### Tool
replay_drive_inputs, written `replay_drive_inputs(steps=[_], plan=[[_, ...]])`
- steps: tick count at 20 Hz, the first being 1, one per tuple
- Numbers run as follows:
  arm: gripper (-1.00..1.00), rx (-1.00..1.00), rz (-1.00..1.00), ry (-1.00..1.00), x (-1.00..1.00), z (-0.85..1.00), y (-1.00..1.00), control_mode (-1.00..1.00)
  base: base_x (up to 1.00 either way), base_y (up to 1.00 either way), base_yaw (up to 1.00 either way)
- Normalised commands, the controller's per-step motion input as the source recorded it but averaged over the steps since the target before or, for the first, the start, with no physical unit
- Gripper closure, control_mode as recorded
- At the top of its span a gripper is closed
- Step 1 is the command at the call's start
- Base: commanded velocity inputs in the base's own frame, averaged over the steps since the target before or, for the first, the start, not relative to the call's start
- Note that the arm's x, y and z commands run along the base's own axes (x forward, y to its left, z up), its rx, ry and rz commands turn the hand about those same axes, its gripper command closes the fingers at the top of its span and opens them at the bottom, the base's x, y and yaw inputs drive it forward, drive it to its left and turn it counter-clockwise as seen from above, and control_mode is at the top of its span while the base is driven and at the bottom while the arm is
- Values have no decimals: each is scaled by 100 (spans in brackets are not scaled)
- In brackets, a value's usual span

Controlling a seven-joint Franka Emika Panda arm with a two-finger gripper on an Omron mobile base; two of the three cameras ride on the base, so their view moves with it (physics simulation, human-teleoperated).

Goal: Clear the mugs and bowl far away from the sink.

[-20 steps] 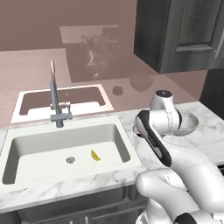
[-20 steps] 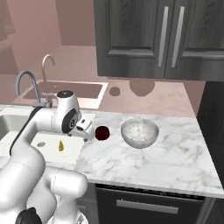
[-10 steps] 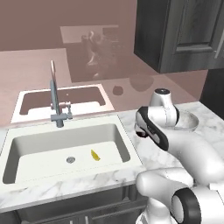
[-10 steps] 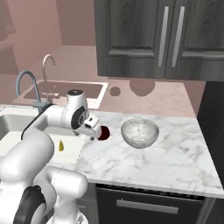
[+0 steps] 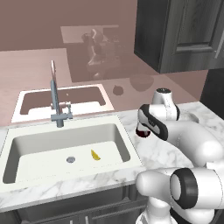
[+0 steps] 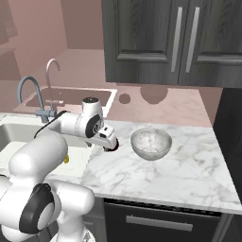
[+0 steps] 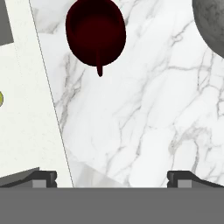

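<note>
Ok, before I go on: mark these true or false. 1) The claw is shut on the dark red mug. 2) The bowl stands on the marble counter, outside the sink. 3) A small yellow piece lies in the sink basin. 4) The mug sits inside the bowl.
1) False. The claw is open and holds nothing; the dark red mug stands on the counter clear of its fingertips.
2) True. The bowl is on the counter, to the right of the sink.
3) True. The yellow piece lies near the drain.
4) False. The mug stands on the counter apart from the bowl, between it and the sink.
</note>
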Motion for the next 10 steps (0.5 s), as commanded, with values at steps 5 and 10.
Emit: replay_drive_inputs(steps=[5, 10], plan=[[-100, 0, 0, 0, 2, -21, -4, -100, 0, 0, 0], [-100, 0, 0, 0, 1, -18, -2, -100, 0, 0, 0]])
